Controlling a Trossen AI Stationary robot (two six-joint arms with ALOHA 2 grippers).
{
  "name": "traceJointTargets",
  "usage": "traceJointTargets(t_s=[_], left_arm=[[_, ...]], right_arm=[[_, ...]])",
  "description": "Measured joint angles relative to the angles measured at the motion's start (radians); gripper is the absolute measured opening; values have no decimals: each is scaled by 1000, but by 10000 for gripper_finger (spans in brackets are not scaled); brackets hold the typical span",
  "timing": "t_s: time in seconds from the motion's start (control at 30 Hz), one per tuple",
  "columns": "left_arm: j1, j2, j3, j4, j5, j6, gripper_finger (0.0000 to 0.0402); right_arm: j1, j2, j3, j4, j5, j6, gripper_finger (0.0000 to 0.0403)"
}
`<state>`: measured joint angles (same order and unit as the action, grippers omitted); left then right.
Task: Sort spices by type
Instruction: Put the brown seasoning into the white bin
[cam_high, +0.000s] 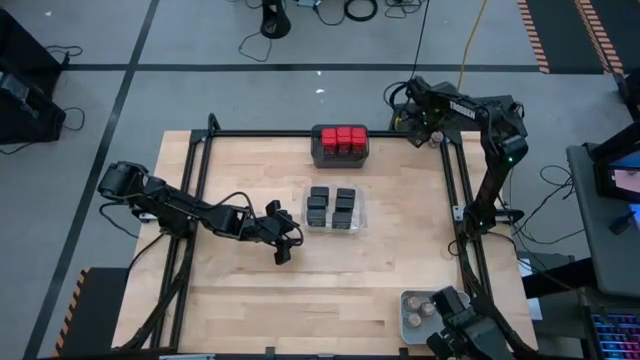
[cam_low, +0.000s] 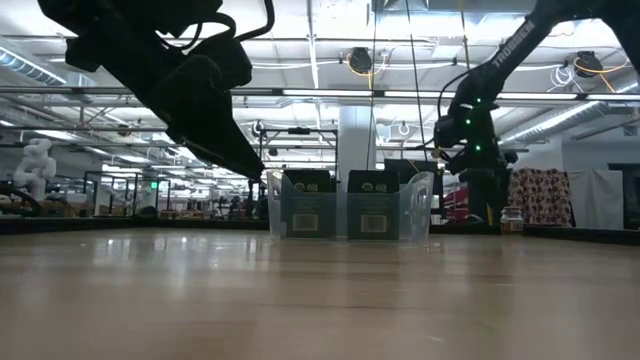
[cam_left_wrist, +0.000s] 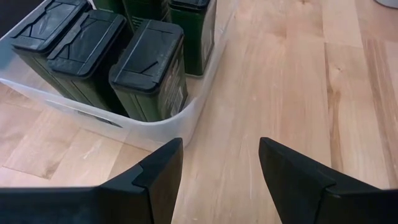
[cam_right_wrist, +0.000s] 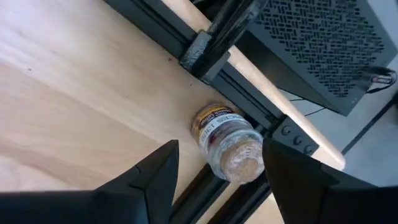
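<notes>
We see the black boxy spices (cam_high: 332, 208) standing in the clear tray (cam_high: 361, 214) mid-tabletop (cam_high: 300, 290), the left tool (cam_high: 284, 243) open and empty just beside it, and the right tool (cam_right_wrist: 214, 186) open over a round jar (cam_right_wrist: 231, 144) against the frame rail (cam_right_wrist: 186, 37).

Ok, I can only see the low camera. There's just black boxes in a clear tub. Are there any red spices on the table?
Observer: Yes. The red-topped spices sit together in a dark grey tray at the table's edge.
Operator: What's the right gripper doing?
Observer: The right gripper is open around a round jar that stands upright against the black frame rail.
Operator: And the left one?
Observer: The left gripper is open and empty, just outside a corner of the clear tray that holds the black boxes.
</notes>
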<state>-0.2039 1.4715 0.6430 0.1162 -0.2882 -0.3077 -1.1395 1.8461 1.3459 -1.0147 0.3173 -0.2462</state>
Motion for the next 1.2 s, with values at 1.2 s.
traceJointTargets(t_s=[1.2], left_arm=[[0,0,0,-5,0,2,217]], right_arm=[[40,155,121,-292,-86,-84,183]])
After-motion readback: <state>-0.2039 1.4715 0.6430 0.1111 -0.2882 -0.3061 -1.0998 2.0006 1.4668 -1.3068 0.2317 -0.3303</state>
